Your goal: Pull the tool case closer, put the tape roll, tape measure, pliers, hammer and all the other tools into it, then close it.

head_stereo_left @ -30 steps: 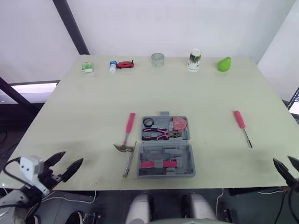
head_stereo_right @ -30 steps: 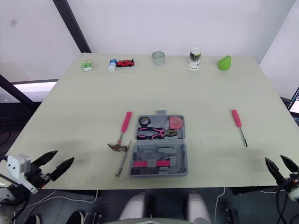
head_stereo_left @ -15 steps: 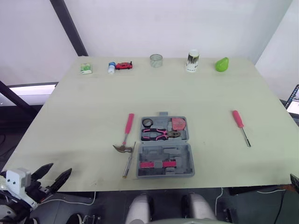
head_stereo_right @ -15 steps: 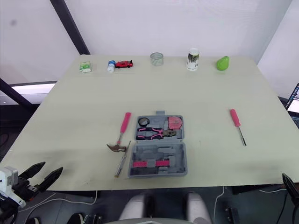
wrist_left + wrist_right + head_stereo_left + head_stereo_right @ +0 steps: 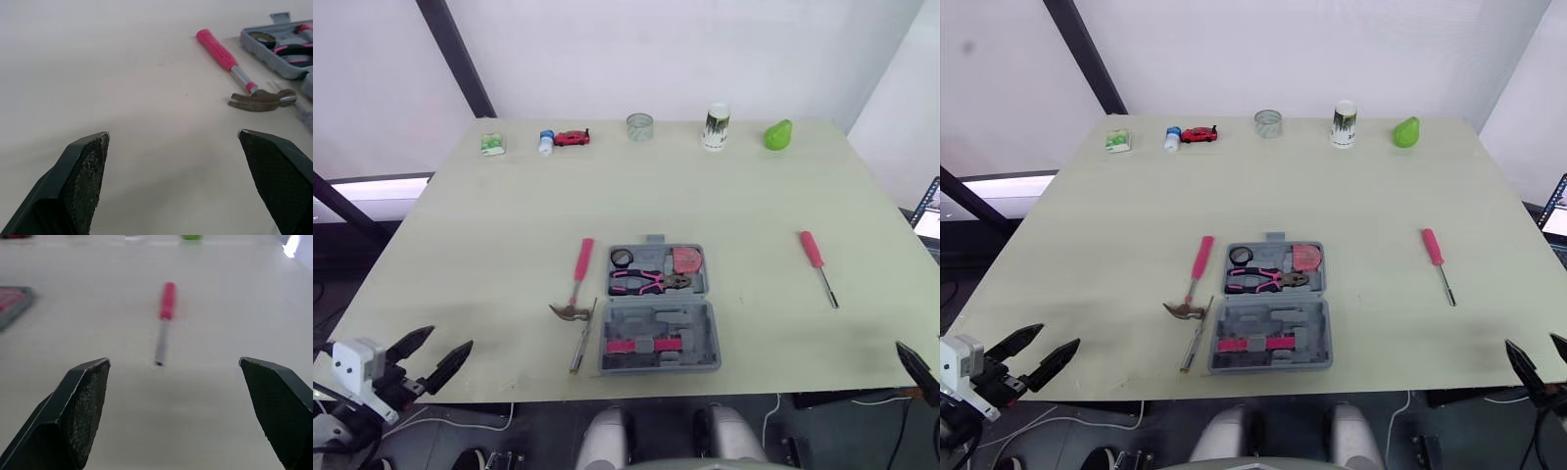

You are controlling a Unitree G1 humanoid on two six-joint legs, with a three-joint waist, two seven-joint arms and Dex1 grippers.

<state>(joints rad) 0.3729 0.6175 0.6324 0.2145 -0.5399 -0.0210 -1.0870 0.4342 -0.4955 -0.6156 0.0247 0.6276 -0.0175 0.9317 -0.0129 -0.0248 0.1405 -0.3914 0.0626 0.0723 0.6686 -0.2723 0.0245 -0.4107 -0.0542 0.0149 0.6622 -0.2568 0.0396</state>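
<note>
Left gripper: your fingers are spread wide at the table's near edge.
Tool case: open, at your 2 o'clock, well apart, hammer just beside it.
Right gripper: fingers apart too, screwdriver at 11 o'clock.

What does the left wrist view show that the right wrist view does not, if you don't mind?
The left wrist view looks past the open left hand at the hammer, lying beside the open tool case with the tape roll and pliers inside. The right wrist view looks past the open right hand at the pink screwdriver lying alone, with a green thing at the far edge. Both take in the pale table and a part of the tool case.
</note>
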